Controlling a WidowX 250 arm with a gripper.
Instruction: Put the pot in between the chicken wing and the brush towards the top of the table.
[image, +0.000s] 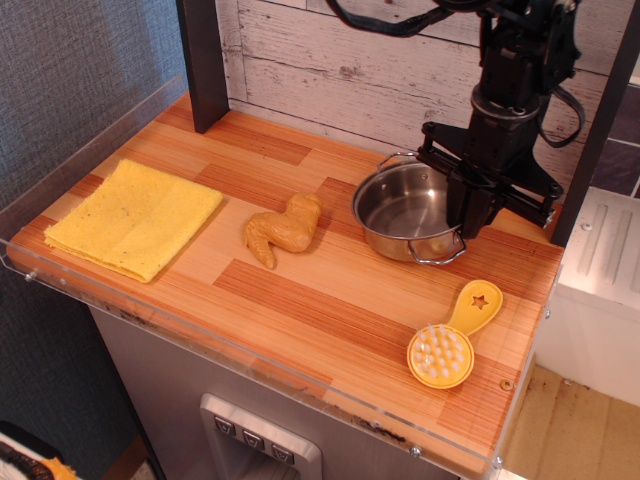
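The pot sits upright on the table, toward the back, right of the chicken wing and up and left of the brush. My gripper comes down over the pot's right rim; my fingers are clamped on the rim. A yellow cloth lies flat at the far left, well apart from the rest.
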